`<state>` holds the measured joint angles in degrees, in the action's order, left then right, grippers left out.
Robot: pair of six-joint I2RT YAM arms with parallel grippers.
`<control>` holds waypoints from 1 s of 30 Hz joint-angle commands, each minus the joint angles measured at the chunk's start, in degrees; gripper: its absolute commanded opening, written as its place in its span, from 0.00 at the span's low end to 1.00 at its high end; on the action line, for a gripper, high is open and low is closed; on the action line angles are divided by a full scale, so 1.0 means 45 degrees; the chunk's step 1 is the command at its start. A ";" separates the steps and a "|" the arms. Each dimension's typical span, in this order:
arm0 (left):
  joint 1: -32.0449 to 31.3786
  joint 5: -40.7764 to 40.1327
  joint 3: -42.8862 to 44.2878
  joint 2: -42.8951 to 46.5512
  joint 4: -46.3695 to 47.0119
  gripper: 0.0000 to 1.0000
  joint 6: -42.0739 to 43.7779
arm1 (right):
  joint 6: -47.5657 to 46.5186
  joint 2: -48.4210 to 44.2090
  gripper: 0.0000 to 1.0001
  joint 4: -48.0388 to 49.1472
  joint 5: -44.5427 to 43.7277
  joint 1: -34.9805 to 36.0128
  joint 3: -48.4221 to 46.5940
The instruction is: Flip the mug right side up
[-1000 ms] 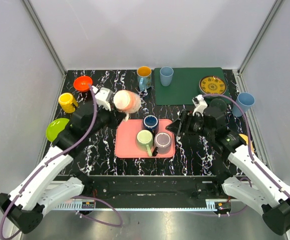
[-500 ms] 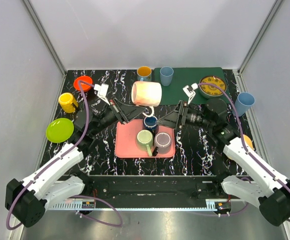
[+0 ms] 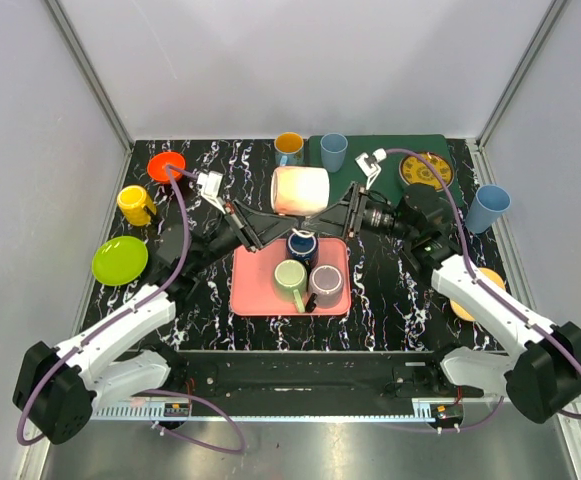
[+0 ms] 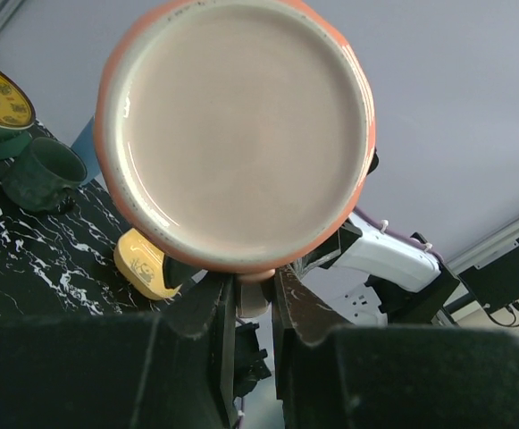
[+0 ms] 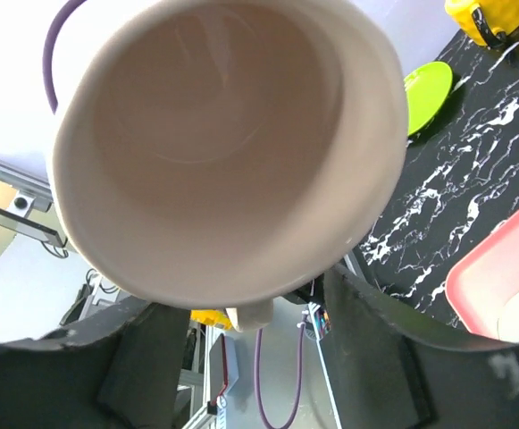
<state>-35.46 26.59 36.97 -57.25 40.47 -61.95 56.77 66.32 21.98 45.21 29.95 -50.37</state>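
The pale pink mug with an orange outer glaze hangs on its side in the air above the pink tray. Its base faces left and its mouth faces right. My left gripper is shut on the mug's handle; the left wrist view is filled by the mug's base. My right gripper is open at the mug's mouth. In the right wrist view its fingers stand wide apart on either side of the handle, under the rim.
On the tray stand a green mug, a mauve mug and a dark blue mug. An orange mug and a blue cup stand behind. A red bowl, yellow mug and green plate are left.
My left gripper has carried the mug from the left to over the tray, turning it onto its side. My right arm has risen and moved left up to the mug's mouth.
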 commanded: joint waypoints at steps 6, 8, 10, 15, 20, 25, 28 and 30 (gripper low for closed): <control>-0.0459 -0.0049 0.0026 0.0009 0.2530 0.00 0.0252 | 0.1133 0.1099 0.52 0.2302 0.0654 0.0335 -0.1286; -0.0479 0.0009 -0.0013 0.0008 0.2531 0.00 0.0213 | 0.1289 0.1218 0.51 0.2498 0.0870 0.0452 -0.1365; -0.0479 0.0048 -0.0052 -0.0050 0.2570 0.00 0.0232 | 0.1271 0.1316 0.51 0.2538 0.1046 0.0570 -0.1463; -0.0479 0.0068 -0.0032 -0.0128 0.2726 0.00 0.0193 | 0.1212 0.1452 0.46 0.2422 0.1437 0.0745 -0.1463; -0.0479 0.0087 -0.0091 -0.0324 0.3212 0.00 -0.0099 | 0.1231 0.1647 0.22 0.2362 0.1594 0.0941 -0.1483; -0.0498 0.0322 -0.0305 -0.0363 0.3157 0.00 -0.0236 | 0.0805 0.1473 0.00 0.2032 0.1263 0.0941 -0.1463; -0.0479 0.0263 -0.0481 0.0007 0.2495 0.06 0.0113 | -0.0344 0.1083 0.00 0.0765 0.0522 0.0960 -0.1677; -0.0421 -0.0144 -0.0598 0.0747 0.1870 0.40 0.0504 | -0.1341 0.0653 0.00 -0.1418 -0.0590 0.0941 -0.2261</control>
<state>-35.94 22.92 34.61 -57.87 48.69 -64.62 58.76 72.05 28.58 50.46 32.12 -54.85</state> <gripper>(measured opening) 0.188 0.201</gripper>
